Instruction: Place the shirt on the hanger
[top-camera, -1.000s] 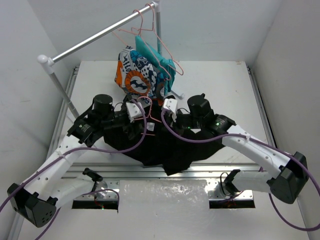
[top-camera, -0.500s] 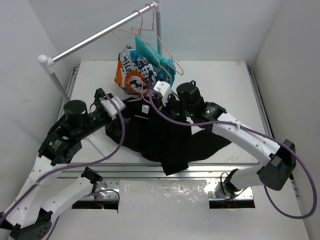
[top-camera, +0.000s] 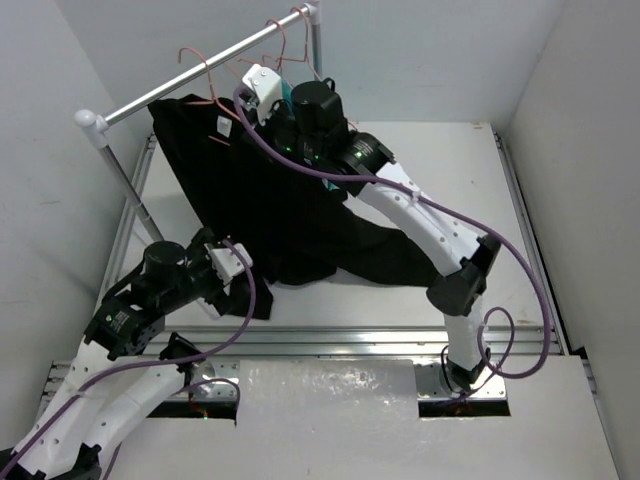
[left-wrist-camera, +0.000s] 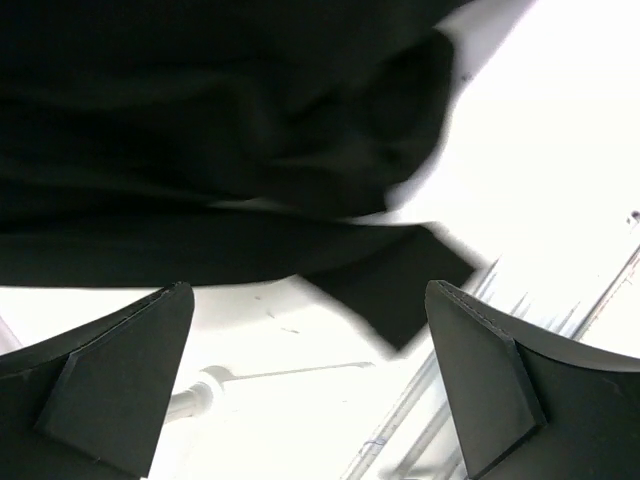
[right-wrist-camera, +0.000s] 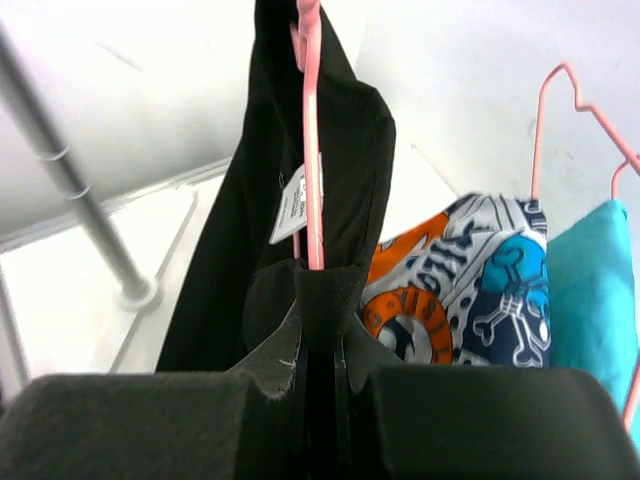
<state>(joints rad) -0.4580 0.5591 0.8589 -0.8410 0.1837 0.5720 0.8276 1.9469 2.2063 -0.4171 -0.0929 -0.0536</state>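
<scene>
The black shirt (top-camera: 260, 210) hangs from a salmon-pink hanger (top-camera: 200, 70) up at the metal rail (top-camera: 150, 98); its lower part trails down to the table. My right gripper (top-camera: 262, 88) is raised beside the rail. In the right wrist view my right gripper (right-wrist-camera: 322, 300) is shut on the shirt's (right-wrist-camera: 225, 270) collar and the hanger's wire (right-wrist-camera: 312, 150), just below the white neck label (right-wrist-camera: 292, 205). My left gripper (top-camera: 232, 262) is low by the shirt's hem. In the left wrist view it (left-wrist-camera: 310, 380) is open and empty, with the shirt (left-wrist-camera: 200, 150) above it.
More pink hangers (top-camera: 285, 40) hang on the rail's far end. The orange-white-blue patterned garment (right-wrist-camera: 460, 290) and the teal garment (right-wrist-camera: 590, 290) hang just right of the shirt. The rail's upright post (top-camera: 125, 180) stands at the left. The white table (top-camera: 450, 180) lies below.
My right arm has lifted the hanger with the shirt from the table up to the rail. My left gripper has stayed open and dropped back to the lower left.
</scene>
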